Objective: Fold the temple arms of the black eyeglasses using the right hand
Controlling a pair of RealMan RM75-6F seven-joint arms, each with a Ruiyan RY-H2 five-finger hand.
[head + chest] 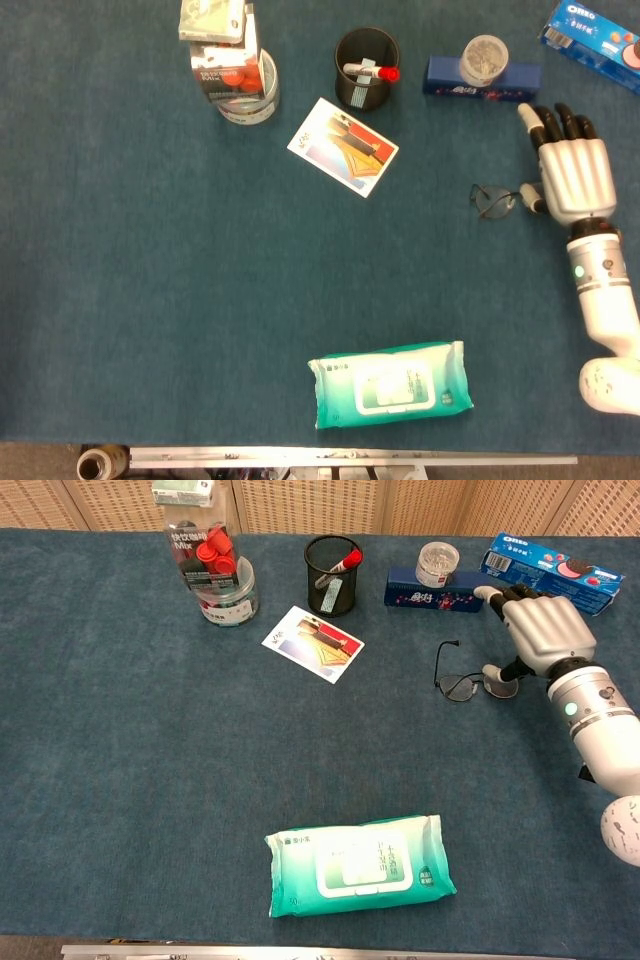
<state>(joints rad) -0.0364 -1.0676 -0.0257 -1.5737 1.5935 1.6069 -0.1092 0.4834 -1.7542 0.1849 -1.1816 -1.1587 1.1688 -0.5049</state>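
The black eyeglasses lie on the blue table cloth at the right. Their left temple arm stands out toward the far side; the other end is hidden by my thumb. My right hand hovers palm-down just right of the glasses, fingers stretched out toward the far edge. Its thumb tip touches the right end of the frame. Nothing is held in the hand. The left hand shows in neither view.
Behind the hand lie a dark blue box with a small jar on it and an Oreo pack. Farther left stand a black pen cup, a card and stacked containers. A wipes pack lies near the front.
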